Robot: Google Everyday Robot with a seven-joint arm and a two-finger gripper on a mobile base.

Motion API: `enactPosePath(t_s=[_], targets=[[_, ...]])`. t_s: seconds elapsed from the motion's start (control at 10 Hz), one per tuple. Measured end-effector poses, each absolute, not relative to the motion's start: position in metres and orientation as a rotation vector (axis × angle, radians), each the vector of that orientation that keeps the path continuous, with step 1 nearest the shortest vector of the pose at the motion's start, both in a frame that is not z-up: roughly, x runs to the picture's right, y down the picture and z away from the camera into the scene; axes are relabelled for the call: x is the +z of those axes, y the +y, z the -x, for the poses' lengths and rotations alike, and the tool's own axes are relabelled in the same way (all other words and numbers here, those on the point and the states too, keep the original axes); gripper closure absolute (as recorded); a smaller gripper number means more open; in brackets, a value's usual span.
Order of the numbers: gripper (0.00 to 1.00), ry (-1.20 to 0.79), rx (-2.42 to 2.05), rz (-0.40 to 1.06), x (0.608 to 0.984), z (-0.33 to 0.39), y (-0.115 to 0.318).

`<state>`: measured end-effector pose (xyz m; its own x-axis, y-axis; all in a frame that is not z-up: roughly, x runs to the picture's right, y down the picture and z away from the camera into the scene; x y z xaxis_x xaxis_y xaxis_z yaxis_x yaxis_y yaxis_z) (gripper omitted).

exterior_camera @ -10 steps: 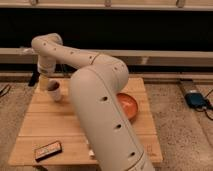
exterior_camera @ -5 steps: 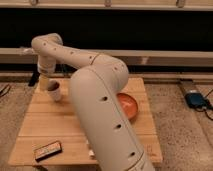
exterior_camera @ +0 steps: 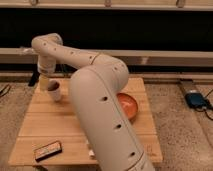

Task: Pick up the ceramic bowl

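The ceramic bowl [exterior_camera: 128, 105] is orange-red and glossy and sits on the right half of the wooden table [exterior_camera: 45, 122]. Its left side is hidden behind my large white arm [exterior_camera: 100, 100], which crosses the middle of the view. The arm bends at the upper left and comes down at the table's far left corner. My gripper [exterior_camera: 44, 83] is there, just behind a small pale cup [exterior_camera: 54, 91] with a dark inside, far to the left of the bowl.
A small dark flat box [exterior_camera: 48, 150] lies near the table's front left corner. A blue device [exterior_camera: 197, 99] with cables lies on the floor to the right. A dark wall with a low ledge runs behind the table.
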<state>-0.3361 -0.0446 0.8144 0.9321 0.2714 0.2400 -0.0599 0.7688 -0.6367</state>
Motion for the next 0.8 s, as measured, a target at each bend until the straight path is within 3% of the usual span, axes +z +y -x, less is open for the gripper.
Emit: enactPosePath(t_s=[0.8], targets=[[0.25, -0.3, 0.243, 0.671, 0.818, 0.318, -0.041]])
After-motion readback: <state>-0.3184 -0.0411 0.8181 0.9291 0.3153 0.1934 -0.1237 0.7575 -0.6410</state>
